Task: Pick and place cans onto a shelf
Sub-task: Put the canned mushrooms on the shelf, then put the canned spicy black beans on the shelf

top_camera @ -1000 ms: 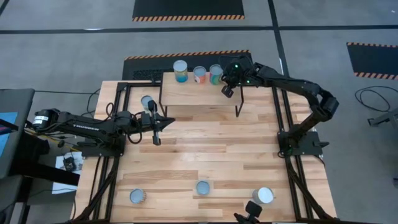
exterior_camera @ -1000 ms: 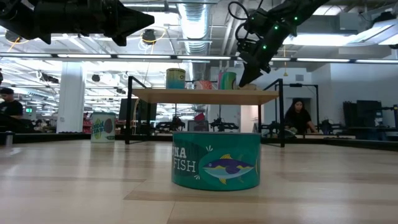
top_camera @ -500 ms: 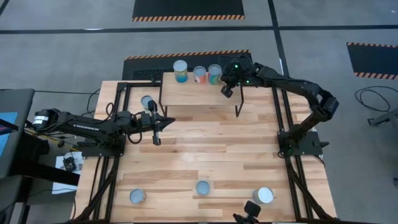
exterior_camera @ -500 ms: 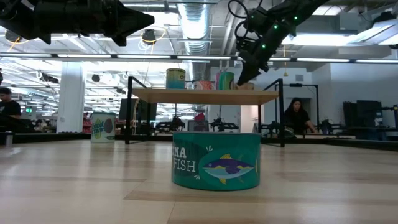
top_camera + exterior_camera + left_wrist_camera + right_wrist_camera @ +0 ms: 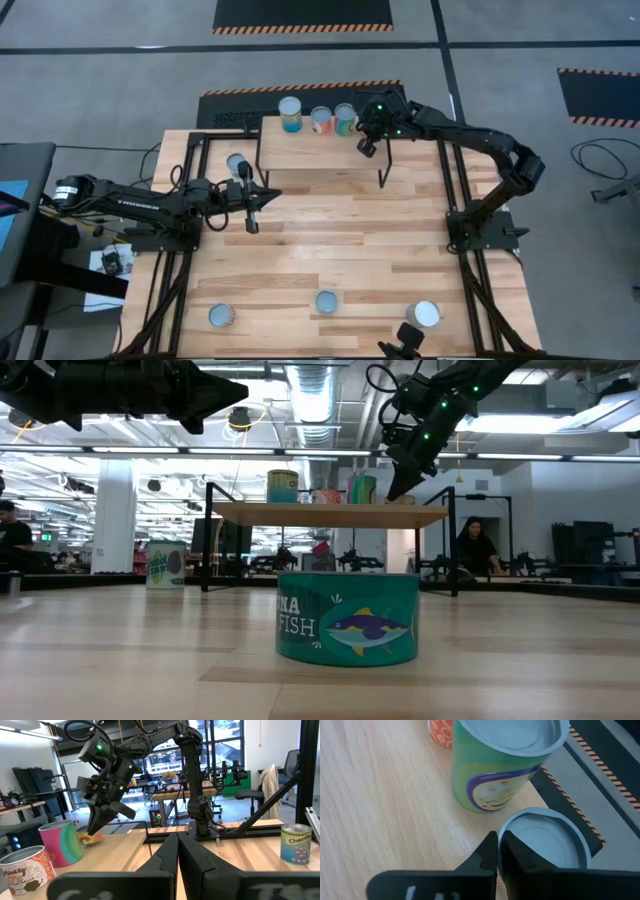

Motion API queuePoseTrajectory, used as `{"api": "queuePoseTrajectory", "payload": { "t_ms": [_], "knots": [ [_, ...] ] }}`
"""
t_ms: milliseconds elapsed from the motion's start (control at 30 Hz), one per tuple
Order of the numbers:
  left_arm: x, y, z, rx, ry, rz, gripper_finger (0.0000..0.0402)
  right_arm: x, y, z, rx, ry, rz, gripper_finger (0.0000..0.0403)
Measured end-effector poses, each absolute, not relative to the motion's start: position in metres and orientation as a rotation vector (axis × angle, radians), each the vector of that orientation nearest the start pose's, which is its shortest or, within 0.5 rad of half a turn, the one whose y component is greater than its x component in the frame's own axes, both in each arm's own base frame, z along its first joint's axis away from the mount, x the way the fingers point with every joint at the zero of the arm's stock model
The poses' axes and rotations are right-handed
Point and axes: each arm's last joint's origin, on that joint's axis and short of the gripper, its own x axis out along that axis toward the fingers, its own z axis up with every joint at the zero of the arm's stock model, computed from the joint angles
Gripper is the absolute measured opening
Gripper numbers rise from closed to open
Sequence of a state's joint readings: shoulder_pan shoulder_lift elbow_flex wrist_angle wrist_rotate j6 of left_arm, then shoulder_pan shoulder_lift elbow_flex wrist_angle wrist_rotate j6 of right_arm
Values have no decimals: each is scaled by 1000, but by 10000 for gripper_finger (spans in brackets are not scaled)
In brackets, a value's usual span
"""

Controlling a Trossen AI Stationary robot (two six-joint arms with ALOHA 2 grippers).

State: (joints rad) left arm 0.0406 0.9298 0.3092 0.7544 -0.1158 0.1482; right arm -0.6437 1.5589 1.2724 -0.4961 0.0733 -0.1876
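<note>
I count three cans (image 5: 318, 119) along the shelf (image 5: 320, 150) far edge, four left on the table (image 5: 330, 240), with my right gripper (image 5: 366, 146), fingers pinching the rim of a low can, over the shelf's right end, left gripper (image 5: 250, 213) closed.

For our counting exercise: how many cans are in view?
8. On the shelf: a teal can, an orange can, a green can, a low can beneath the right end effector. One can is beside the left arm; three more cans line the table's near edge.
</note>
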Motion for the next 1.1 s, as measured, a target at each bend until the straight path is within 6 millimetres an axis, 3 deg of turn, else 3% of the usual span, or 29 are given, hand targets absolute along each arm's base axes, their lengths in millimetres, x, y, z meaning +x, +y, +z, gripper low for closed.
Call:
{"api": "queuePoseTrajectory", "payload": {
  "t_ms": [367,733,967,1100],
  "knots": [
    [192,11,234,143,-122,166,2,268,-204,288,57,826,-608,79],
    [192,11,234,143,-122,166,2,266,-204,290,-3,850,-638,78],
    [192,11,234,142,-114,165,2,252,-170,331,-153,773,-667,15],
    [192,11,234,141,-115,165,2,237,-143,346,-195,631,-634,12]
  ]
}}
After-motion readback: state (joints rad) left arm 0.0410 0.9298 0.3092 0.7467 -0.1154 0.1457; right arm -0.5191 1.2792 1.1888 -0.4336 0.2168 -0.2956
